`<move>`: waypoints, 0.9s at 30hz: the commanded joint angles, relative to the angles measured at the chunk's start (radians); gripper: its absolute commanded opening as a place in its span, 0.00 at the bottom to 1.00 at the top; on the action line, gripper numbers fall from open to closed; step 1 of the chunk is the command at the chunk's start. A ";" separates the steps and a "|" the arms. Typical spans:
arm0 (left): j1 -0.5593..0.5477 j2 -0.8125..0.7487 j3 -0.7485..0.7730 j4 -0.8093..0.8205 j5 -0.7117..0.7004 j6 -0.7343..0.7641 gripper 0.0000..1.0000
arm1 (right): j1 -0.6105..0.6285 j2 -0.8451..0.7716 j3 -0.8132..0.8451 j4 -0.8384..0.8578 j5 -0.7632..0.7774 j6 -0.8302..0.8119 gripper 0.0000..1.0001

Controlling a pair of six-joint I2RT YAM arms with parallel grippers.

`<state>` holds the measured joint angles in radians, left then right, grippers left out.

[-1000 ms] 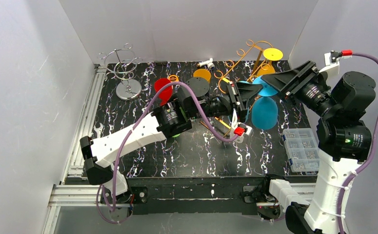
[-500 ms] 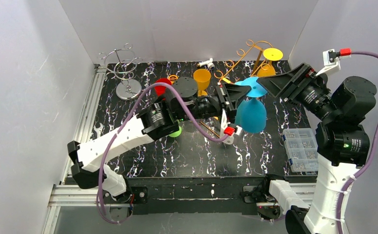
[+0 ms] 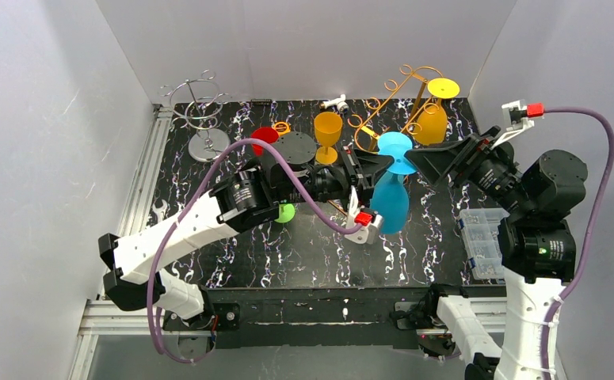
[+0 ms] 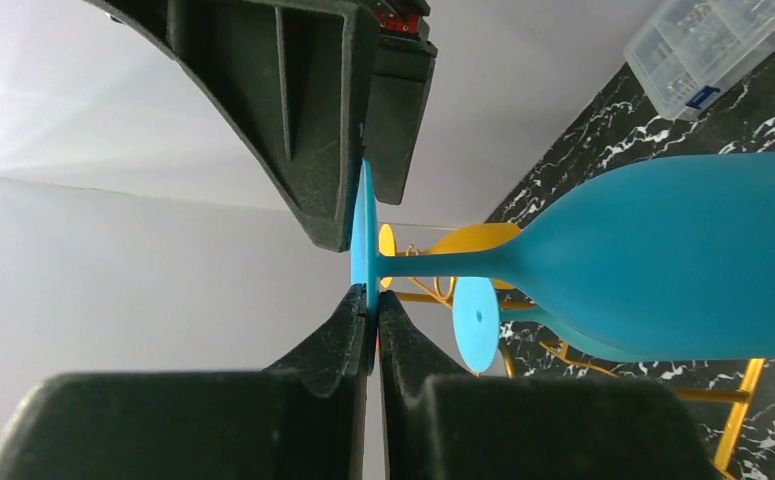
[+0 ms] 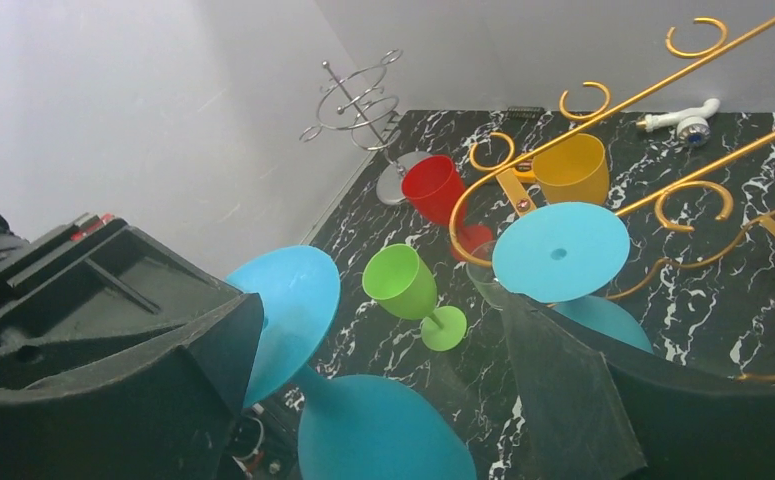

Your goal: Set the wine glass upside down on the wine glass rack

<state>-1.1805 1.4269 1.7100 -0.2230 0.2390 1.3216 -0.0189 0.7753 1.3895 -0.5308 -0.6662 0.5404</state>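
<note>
You're drawing the inverted blue wine glass [image 3: 389,204] leftward from the gold rack [image 3: 383,107], left gripper [image 4: 366,300] pinching its foot, right gripper [image 3: 413,155] spread wide, so racking is still waiting.

Black marble-patterned counter [image 3: 303,253] with white veining fills the enclosure floor. Plain white panel walls [image 3: 50,158] stand along the left, far and right edges. Silver aluminium extrusion rails [image 3: 139,198] border the left and near edges. Lighting is even and diffuse.
</note>
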 commanded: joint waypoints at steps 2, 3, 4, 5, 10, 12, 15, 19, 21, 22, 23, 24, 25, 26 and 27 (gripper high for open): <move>0.004 -0.097 0.015 0.120 -0.026 -0.013 0.00 | 0.017 -0.043 -0.074 0.077 -0.141 -0.073 0.98; 0.004 -0.102 0.010 0.124 -0.027 -0.013 0.00 | 0.017 -0.047 -0.081 0.077 -0.146 -0.073 0.98; 0.004 -0.104 0.007 0.127 -0.028 -0.012 0.00 | 0.017 -0.052 -0.086 0.075 -0.155 -0.075 0.98; 0.004 -0.107 0.007 0.127 -0.031 -0.011 0.00 | 0.017 -0.058 -0.090 0.069 -0.156 -0.078 0.98; 0.007 -0.124 -0.024 0.123 -0.038 -0.015 0.00 | 0.045 -0.061 -0.074 0.067 -0.132 -0.083 0.98; 0.007 -0.156 -0.076 0.127 -0.015 0.004 0.00 | 0.045 -0.050 -0.032 0.098 -0.111 -0.061 0.98; 0.007 -0.196 -0.155 0.149 0.000 0.038 0.00 | 0.046 -0.030 0.040 0.144 -0.108 -0.027 0.98; 0.008 -0.193 -0.125 0.124 -0.056 -0.006 0.00 | 0.046 -0.024 0.095 0.206 -0.145 0.023 0.98; 0.013 -0.183 -0.090 0.118 -0.087 -0.038 0.00 | 0.046 -0.033 0.090 0.222 -0.169 0.037 0.98; 0.017 -0.178 -0.075 0.119 -0.098 -0.047 0.00 | 0.046 -0.038 0.084 0.223 -0.189 0.039 0.98; 0.021 -0.175 -0.064 0.124 -0.107 -0.050 0.00 | 0.046 -0.042 0.075 0.219 -0.217 0.039 0.98; 0.023 -0.171 -0.058 0.140 -0.116 -0.049 0.00 | 0.045 -0.049 0.061 0.216 -0.239 0.039 0.98; 0.027 -0.169 -0.045 0.155 -0.119 -0.048 0.00 | 0.045 -0.059 0.045 0.214 -0.255 0.040 0.98; 0.028 -0.164 -0.027 0.158 -0.118 -0.051 0.00 | 0.046 -0.068 0.030 0.216 -0.266 0.044 0.98; 0.028 -0.157 -0.007 0.155 -0.117 -0.061 0.00 | 0.045 -0.074 0.019 0.222 -0.272 0.051 0.98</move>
<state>-1.1633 1.2705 1.6230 -0.1284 0.1589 1.2984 0.0219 0.7235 1.4406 -0.3588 -0.8566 0.5659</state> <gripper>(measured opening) 0.025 0.983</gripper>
